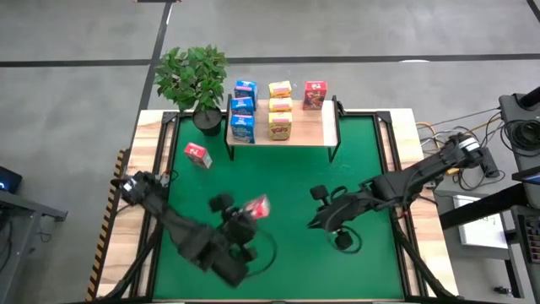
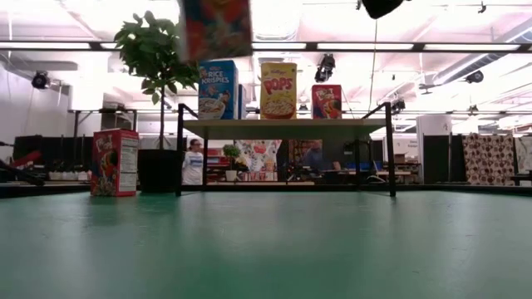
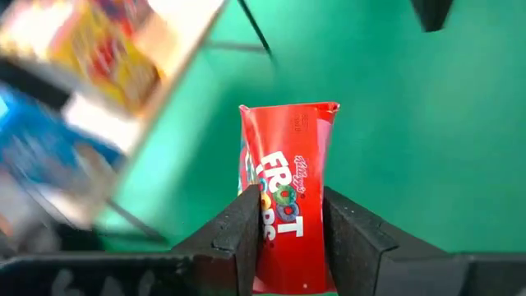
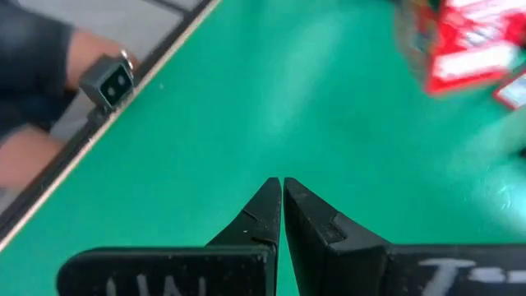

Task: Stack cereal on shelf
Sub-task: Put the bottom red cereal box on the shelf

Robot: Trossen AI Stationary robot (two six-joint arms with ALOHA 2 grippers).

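Observation:
The shelf (image 1: 305, 125) stands at the mat's far edge. It carries a row of blue cereal boxes (image 1: 243, 108), a row of yellow ones (image 1: 280, 108) and one red box (image 1: 314, 94). Another red box (image 1: 197, 154) stands upright on the green mat at the left (image 2: 115, 162). My left gripper (image 1: 250, 211) is over the mat's near middle, shut on a red Froot Loops box (image 3: 288, 156), which shows blurred high in the low view (image 2: 216, 25). My right gripper (image 4: 282, 187) hangs shut and empty above the mat right of centre (image 1: 319, 196). My left gripper pinches the red box between its two fingers (image 3: 246, 230), which lie on two opposite faces beside the printed panel (image 3: 283, 205). The box sticks out forward past the fingertips, its far end (image 3: 289, 111) free. It is lifted clear of the mat.
A potted plant (image 1: 192, 76) stands by the shelf's left end. Bare green mat (image 1: 354, 152) lies between the grippers and the shelf. Cables and gear sit off the table's right side (image 1: 498, 143). People show in the room beyond the table (image 2: 193, 162).

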